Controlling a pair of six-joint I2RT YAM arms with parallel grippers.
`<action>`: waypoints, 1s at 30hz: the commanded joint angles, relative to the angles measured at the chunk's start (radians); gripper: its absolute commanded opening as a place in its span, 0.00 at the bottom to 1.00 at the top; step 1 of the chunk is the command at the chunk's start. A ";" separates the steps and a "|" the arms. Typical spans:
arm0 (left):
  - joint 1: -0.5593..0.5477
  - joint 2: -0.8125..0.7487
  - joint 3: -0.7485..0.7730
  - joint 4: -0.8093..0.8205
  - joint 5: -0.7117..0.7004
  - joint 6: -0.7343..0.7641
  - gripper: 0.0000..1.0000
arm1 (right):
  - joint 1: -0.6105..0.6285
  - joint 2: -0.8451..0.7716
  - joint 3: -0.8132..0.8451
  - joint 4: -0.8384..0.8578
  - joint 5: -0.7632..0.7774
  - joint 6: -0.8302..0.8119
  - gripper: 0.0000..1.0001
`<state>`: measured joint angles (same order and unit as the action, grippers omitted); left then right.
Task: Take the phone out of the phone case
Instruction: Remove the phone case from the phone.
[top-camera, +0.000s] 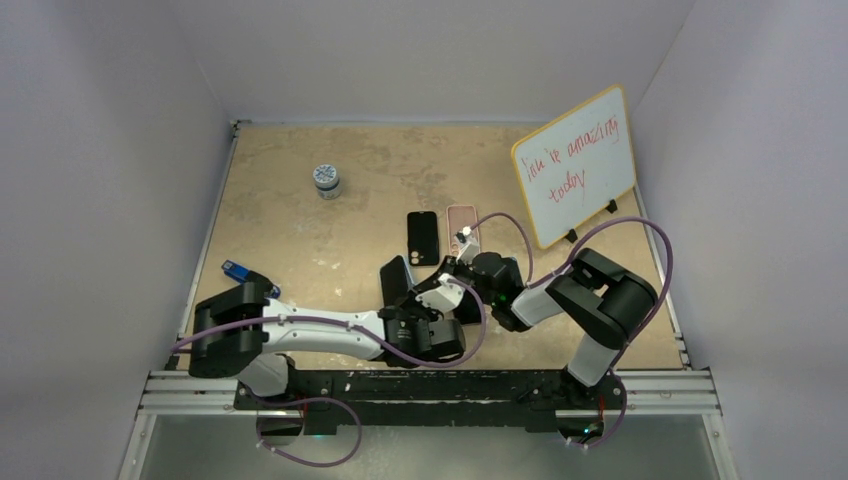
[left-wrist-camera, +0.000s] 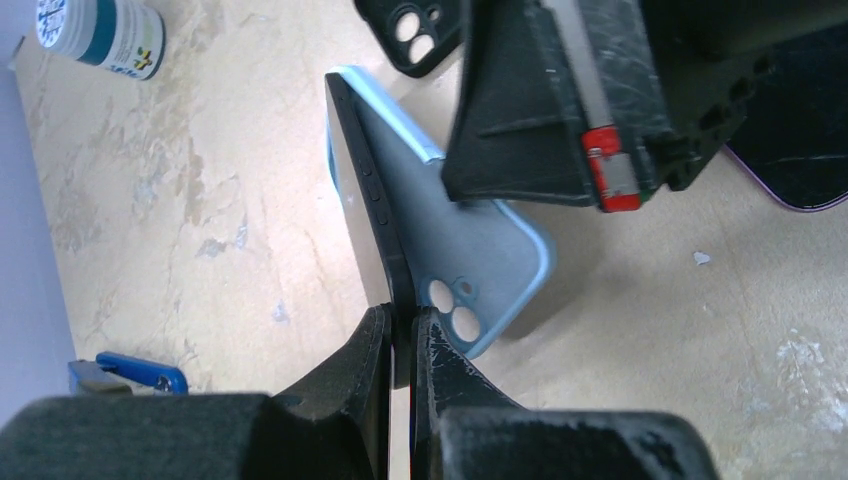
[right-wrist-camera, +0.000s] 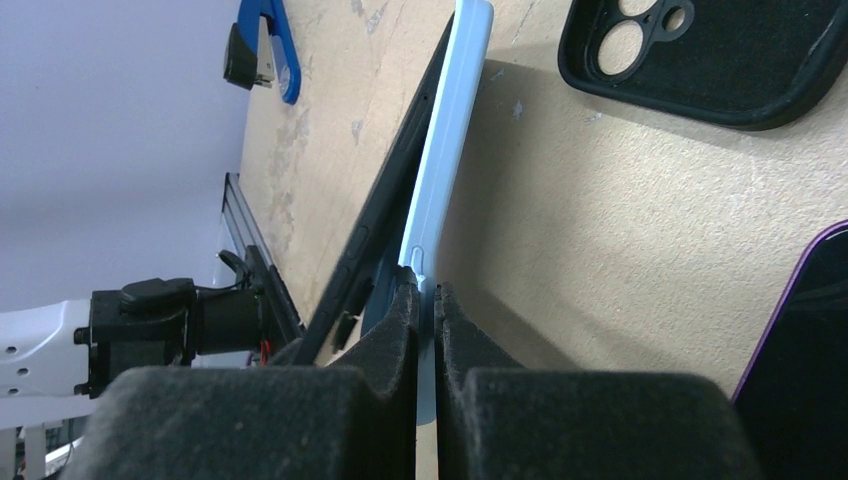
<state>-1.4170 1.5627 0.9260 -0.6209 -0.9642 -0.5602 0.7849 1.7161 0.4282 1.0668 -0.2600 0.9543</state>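
Fingers (left-wrist-camera: 365, 350) of the left gripper (left-wrist-camera: 402, 335) are almost together and pinch the dark phone (left-wrist-camera: 372, 195) by one end, on the left side of the light blue phone case (left-wrist-camera: 480, 250). The phone stands on its edge, partly peeled out, touching the case. To the right, the right gripper (right-wrist-camera: 428, 300) is clamped thin on the case rim. I judge that each arm holds one part so they can pull apart.

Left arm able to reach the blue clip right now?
Likely not yet: the left gripper is shut on the phone, with the right gripper clamping its light blue case. The blue clip itself lies uncovered.
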 joint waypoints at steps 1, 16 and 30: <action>-0.016 -0.133 0.063 -0.070 -0.048 -0.059 0.00 | 0.003 0.020 0.023 0.033 0.009 0.002 0.00; -0.016 -0.375 0.122 -0.176 -0.143 -0.047 0.00 | 0.004 0.004 0.105 -0.040 0.040 -0.029 0.00; -0.016 -0.548 0.190 -0.284 -0.278 -0.093 0.00 | 0.004 0.084 0.385 -0.344 0.304 -0.029 0.00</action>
<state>-1.4281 1.0462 1.0775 -0.8909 -1.1423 -0.6216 0.7853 1.7596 0.7288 0.7948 -0.0658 0.9226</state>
